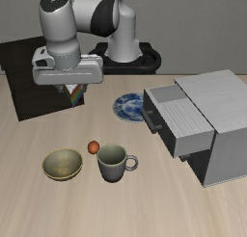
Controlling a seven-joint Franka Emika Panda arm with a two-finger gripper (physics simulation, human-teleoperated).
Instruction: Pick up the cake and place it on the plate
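The cake (76, 96) (small, multicoloured) sits right under my claw (69, 89); whether I grip it, I cannot tell.

Beneath the gripper (69, 87), near the table's (58, 207) far left corner, the small multicoloured cake (76, 98) sits half covered. The grey cabinet (220, 116) is cropped by the right edge, and a dark box (21, 77) by the left. The cabinet's drawer (178, 120) covers part of the plate's (125, 106) rim. A reddish item (93, 146) by the mug (114, 162) is too small to name.
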